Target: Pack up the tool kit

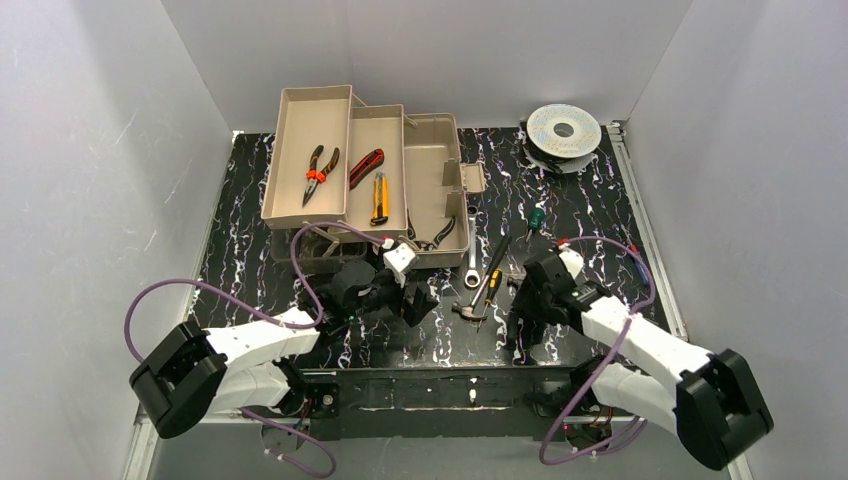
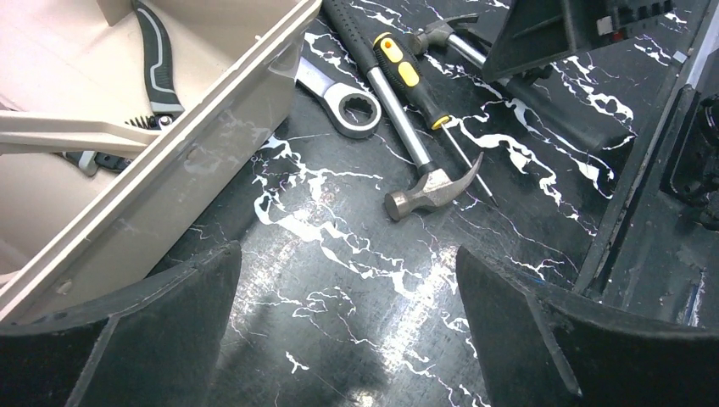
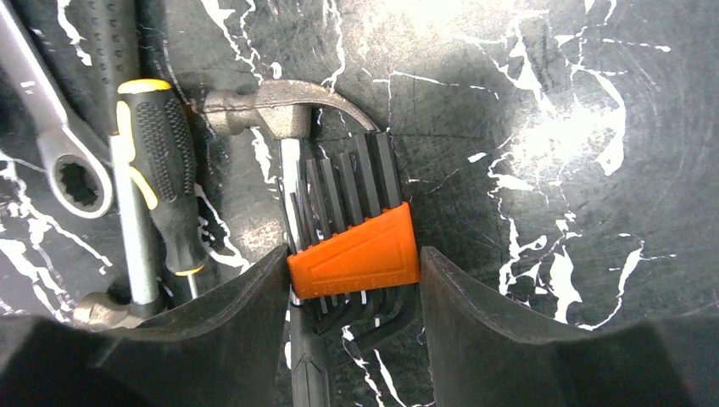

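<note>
- Bare bench [image 2: 280, 356] lies open between the wide-spread fingers of the left claw [image 2: 348, 254].
- The toolbox [image 2: 169, 161] wall stands close beside that claw.
- A hammer [image 2: 428, 186], screwdriver [image 2: 407, 72] and wrench [image 2: 348, 106] crowd the strip between both claws.
- A hex-key set [image 3: 365, 254] fills the gap of the right claw [image 3: 353, 251].

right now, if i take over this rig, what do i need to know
Left gripper: open, empty, low over the table beside the toolbox.
Right gripper: fingers against both sides of the orange hex key set.
Done: pliers, red-handled tool and yellow knife lie in the open trays.
Left: hex key set, wrench, hammer, yellow-black screwdriver and green screwdriver are on the table; toolbox is open.
</note>
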You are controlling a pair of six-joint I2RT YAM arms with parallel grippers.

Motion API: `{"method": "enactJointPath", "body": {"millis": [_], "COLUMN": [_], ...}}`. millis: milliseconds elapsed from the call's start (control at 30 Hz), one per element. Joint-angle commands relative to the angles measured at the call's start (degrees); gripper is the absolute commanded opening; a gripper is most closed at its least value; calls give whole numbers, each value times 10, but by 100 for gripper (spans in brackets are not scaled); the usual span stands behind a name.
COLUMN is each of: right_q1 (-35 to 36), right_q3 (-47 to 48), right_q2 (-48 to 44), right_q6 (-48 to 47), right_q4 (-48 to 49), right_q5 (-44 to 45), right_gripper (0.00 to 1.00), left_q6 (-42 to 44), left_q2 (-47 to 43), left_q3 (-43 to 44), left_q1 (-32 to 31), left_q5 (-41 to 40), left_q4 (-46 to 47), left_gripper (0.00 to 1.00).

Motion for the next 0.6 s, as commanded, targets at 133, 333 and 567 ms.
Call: {"method": "enactJointPath", "body": {"millis": [133, 333, 567], "right_q1": [-2, -2, -2], "right_q3": [7, 57, 88], "right_q2": [-158, -186, -162], "right_q6": [-29, -68, -79], "right_q4": [0, -19, -7], "right_q5": [23, 1, -45], "right_gripper": [52, 51, 50], "left_q6": [7, 9, 9], "left_q2": [17, 21, 23], "left_q3": [7, 10, 11], "left_q1": [-3, -4, -3], "left_q5": [14, 12, 16], "left_q4": [18, 15, 16], "left_gripper": [98, 98, 98]}}
